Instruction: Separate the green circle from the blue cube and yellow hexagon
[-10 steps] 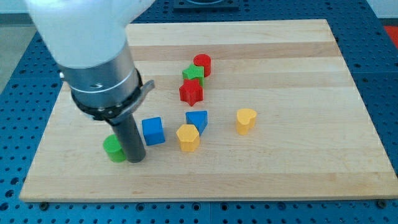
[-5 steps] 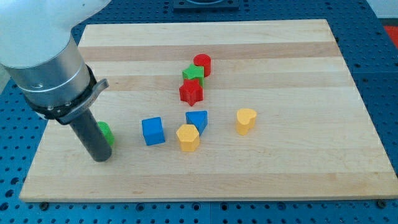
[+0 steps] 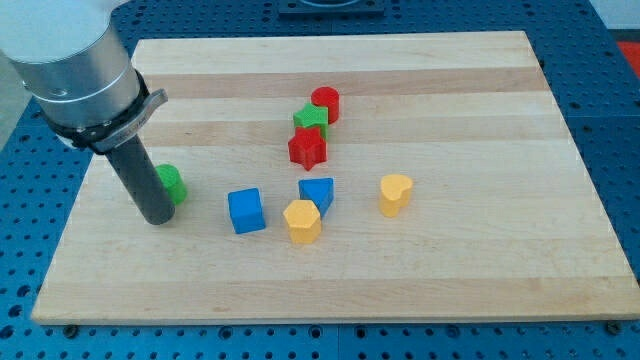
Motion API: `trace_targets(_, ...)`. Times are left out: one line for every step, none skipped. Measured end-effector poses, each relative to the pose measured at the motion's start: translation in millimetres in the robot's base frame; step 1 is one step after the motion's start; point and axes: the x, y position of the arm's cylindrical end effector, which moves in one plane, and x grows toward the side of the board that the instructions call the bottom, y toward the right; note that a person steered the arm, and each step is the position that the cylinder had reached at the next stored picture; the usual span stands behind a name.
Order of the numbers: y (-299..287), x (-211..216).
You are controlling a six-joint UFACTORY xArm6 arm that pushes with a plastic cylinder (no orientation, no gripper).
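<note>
My tip [image 3: 160, 220] rests on the board [image 3: 450, 280] at the view's left, a bare dark rod with nothing to open or close and nothing held. The green circle [image 3: 172, 184] sits right against the rod's side, at about one o'clock from my tip, partly hidden behind the rod. I cannot tell whether the two actually touch.

Moving rightward, the blue cube [image 3: 246, 211] lies at about three o'clock from my tip, well apart from the green circle. Next comes the yellow hexagon [image 3: 302, 221], near the cube at its four o'clock. Just beside the hexagon, at its one o'clock, is a second blue block [image 3: 317, 193], wedge-like in shape; the two look close to touching.

At twelve o'clock from that pair stands a tight cluster: a red star [image 3: 307, 148] lowest, a green block [image 3: 311, 118] touching it above, its shape unclear, and a red cylinder [image 3: 325, 102] at the top, touching the green one. Farthest right is a yellow heart [image 3: 396, 194], alone, at three o'clock from the blue wedge.

I can read no writing, brand or label on the blocks, the board or the arm's metal collar [image 3: 85, 100].
</note>
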Motion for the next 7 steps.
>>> trace_targets(-13, 0)
trace_targets(-23, 0)
trace_targets(-30, 0)
trace_targets(-35, 0)
trace_targets(-29, -11)
trace_targets(-13, -22)
trace_targets(-3, -25)
